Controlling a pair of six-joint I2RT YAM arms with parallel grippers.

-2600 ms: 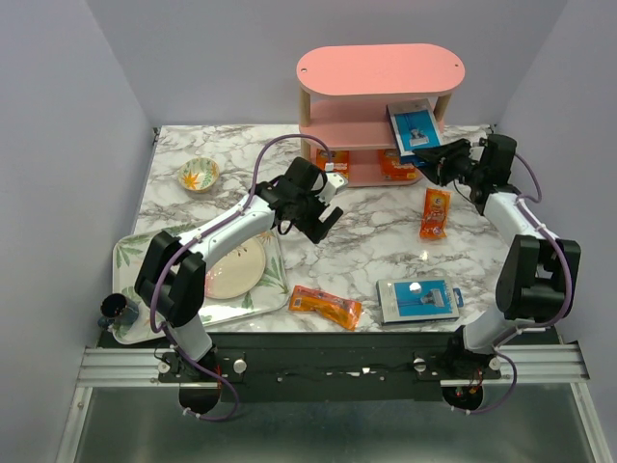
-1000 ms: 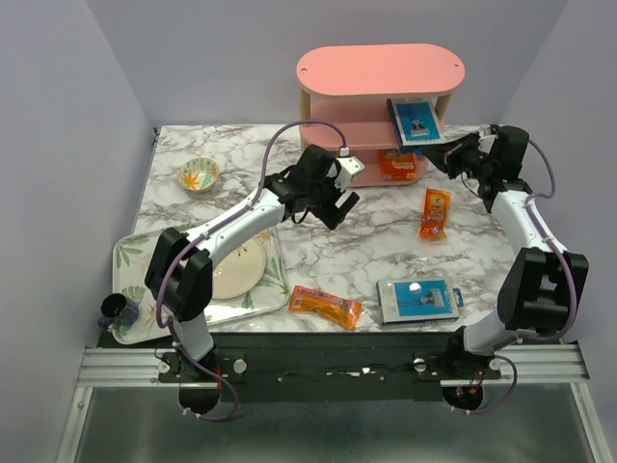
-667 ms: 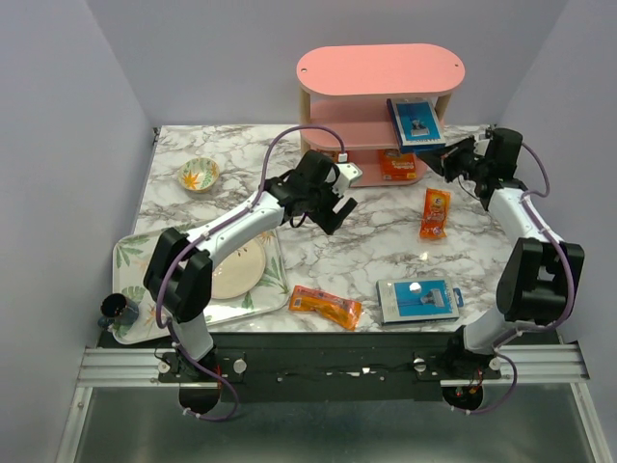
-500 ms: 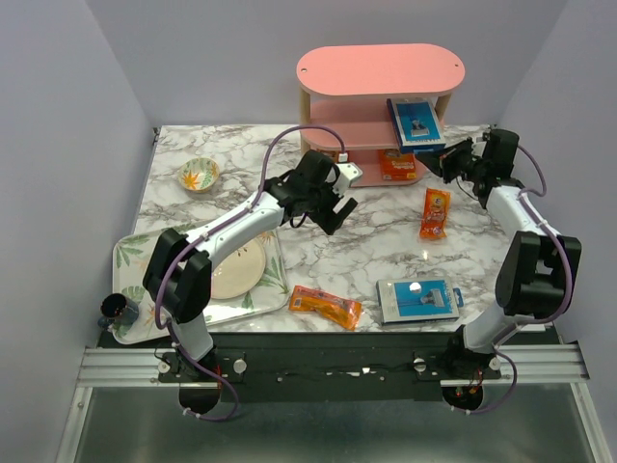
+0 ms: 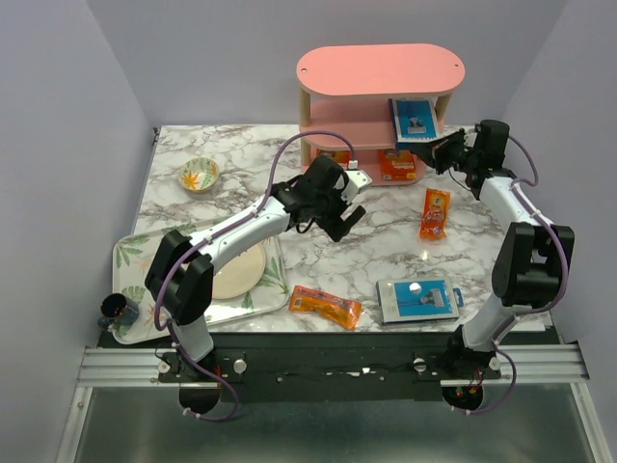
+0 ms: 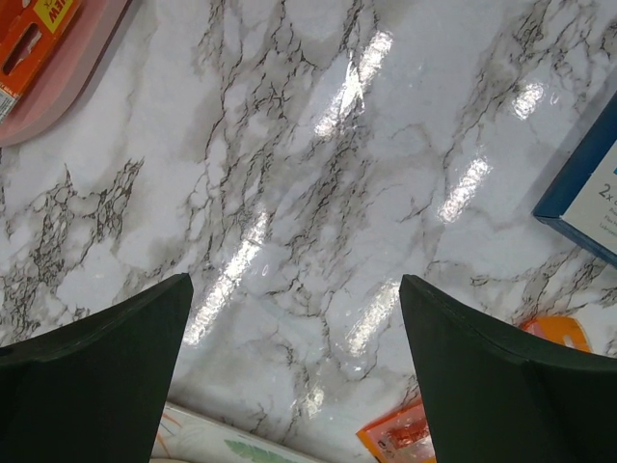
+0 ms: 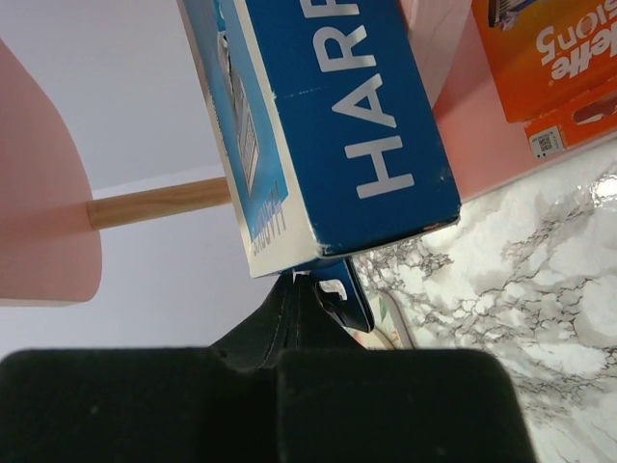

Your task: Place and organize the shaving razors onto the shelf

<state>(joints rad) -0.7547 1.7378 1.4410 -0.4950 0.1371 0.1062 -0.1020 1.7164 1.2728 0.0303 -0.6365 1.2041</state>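
The pink three-tier shelf [image 5: 380, 69] stands at the back of the marble table. My right gripper [image 5: 441, 151] is shut and empty, its fingertips pushing a blue-and-grey razor card [image 5: 413, 120] tilted at the shelf's middle tier; it also shows in the right wrist view [image 7: 323, 125], above my gripper [image 7: 313, 280]. An orange packet [image 5: 398, 166] lies on the bottom board. Two orange packets [image 5: 435, 212] [image 5: 325, 306] and a second blue card [image 5: 416, 299] lie on the table. My left gripper [image 5: 347, 218] is open and empty above bare marble [image 6: 294, 285].
A floral tray [image 5: 130, 253] with a pale plate [image 5: 239, 272] sits at the front left, with a dark cup [image 5: 118, 309] at its near corner. A small floral bowl [image 5: 199, 175] stands at the back left. Another orange packet [image 6: 29, 34] lies on the shelf's bottom board.
My left gripper has moved right. My right gripper has lifted the blue card slightly and pushed it toward the middle tier.
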